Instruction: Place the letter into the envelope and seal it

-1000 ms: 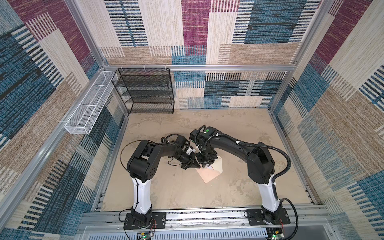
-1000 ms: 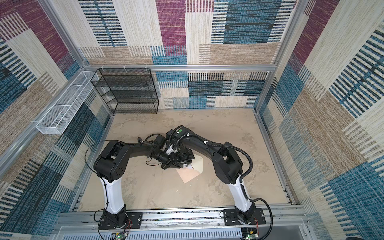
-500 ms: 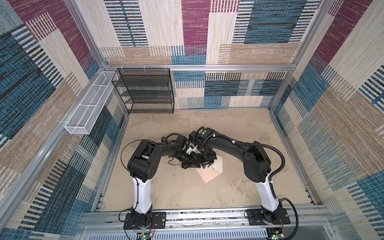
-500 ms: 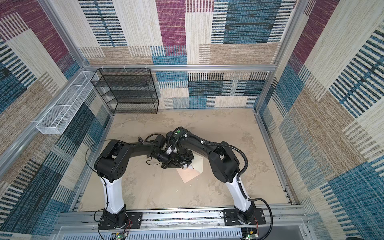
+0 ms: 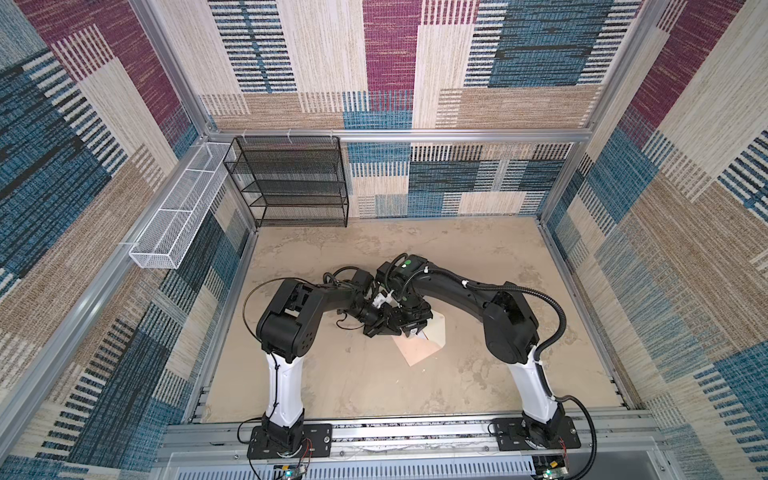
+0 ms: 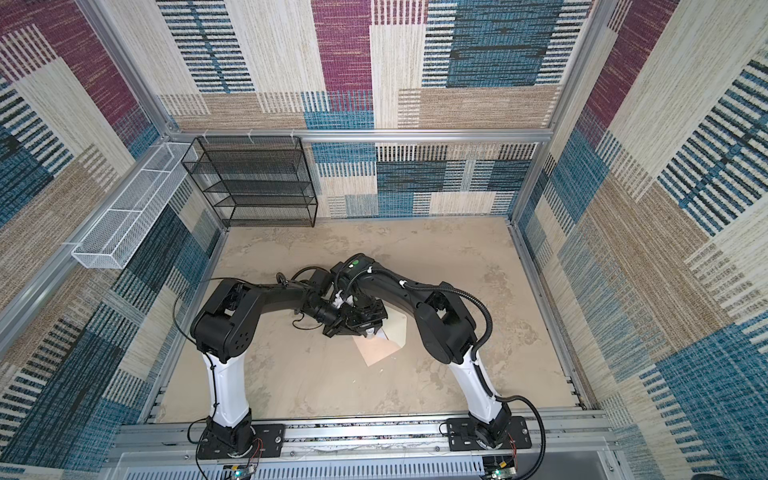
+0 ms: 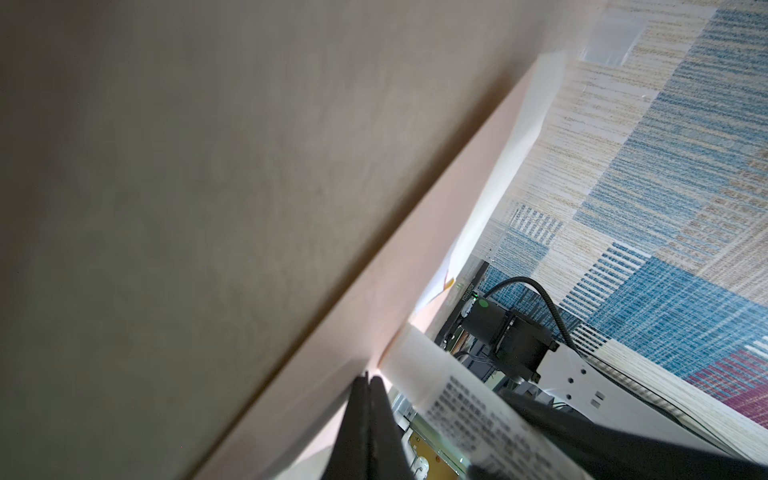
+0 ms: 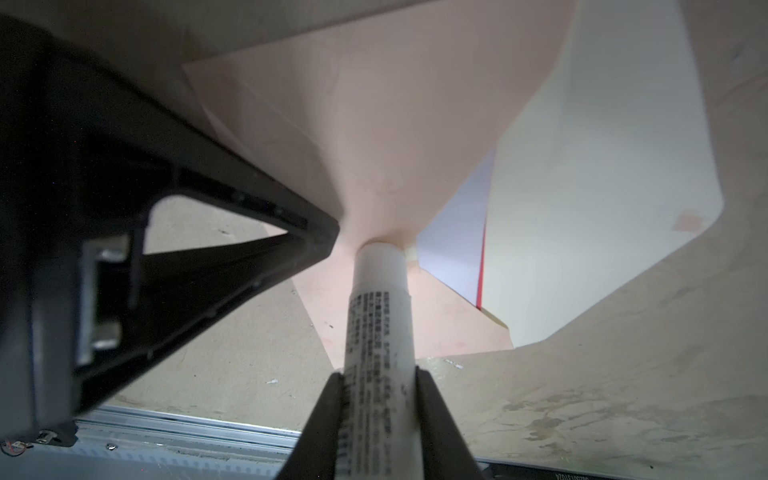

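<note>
Top views evenly bright, sharp; wrist views dim, blurred close up.

In both top views your two arms arch inward from the lower edge and meet at mid-frame, hands close together. Your left hand [image 7: 369, 380] has its fingers pressed flat together. Your right hand [image 8: 379, 376] clamps a white tube [image 8: 380, 299].

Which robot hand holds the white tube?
The right gripper: its jaws clamp the white cylindrical tube. The left gripper is pinched shut at the peach paper envelope.
</note>
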`<state>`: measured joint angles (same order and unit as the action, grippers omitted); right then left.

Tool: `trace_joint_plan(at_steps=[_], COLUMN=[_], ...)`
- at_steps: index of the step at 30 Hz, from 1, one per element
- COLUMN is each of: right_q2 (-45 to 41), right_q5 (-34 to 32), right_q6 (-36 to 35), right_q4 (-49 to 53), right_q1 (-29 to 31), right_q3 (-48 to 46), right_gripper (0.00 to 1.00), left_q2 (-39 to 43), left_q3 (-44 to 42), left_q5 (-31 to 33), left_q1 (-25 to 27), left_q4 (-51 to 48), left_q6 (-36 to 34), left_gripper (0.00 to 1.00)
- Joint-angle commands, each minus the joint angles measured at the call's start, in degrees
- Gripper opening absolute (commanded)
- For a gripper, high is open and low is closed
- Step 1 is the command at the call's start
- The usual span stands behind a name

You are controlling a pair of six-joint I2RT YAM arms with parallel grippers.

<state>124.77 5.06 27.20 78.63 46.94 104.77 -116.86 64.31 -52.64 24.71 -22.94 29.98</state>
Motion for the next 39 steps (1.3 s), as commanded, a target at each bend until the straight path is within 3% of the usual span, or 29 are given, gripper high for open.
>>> trace_joint_plan(at_steps=[1, 11, 15, 23, 30, 39], right_q2=[1.4, 1.9, 1.6, -5.1, -10.9, -5.6], right_q5=[-8.3, -9.4, -6.9, 1.2, 1.2, 0.8], right_q6=[1.9, 1.8, 1.7, 1.9, 3.5, 2.1], right_q4=[-1.8, -1.7, -1.7, -1.7, -1.6, -1.7], right_q1=[-0.9, -2.8, -2.9, -3.1, -3.7, -3.6], right_q3=[-1.3, -0.6, 0.7, 3.4, -0.9, 1.4], right_gripper=[0.0, 0.0, 0.0, 0.0, 0.0, 0.0], left_q2=[-1.4, -2.1, -2.7, -3.6, -3.8, -3.1], left_q3=[-0.1, 1.3, 1.8, 2.8, 3.0, 2.6], left_q5=[9.6, 9.5, 9.1, 9.1, 9.3, 9.5], left_q1=[-0.1, -0.4, -0.5, -0.5, -0.5, -0.5], left_q4=[-6.6, -7.9, -8.2, -9.0, -9.2, -9.4], left_q6=[1.4, 0.8, 0.6, 0.0, 0.1, 0.1], left_gripper=[0.0, 0.0, 0.0, 0.0, 0.0, 0.0])
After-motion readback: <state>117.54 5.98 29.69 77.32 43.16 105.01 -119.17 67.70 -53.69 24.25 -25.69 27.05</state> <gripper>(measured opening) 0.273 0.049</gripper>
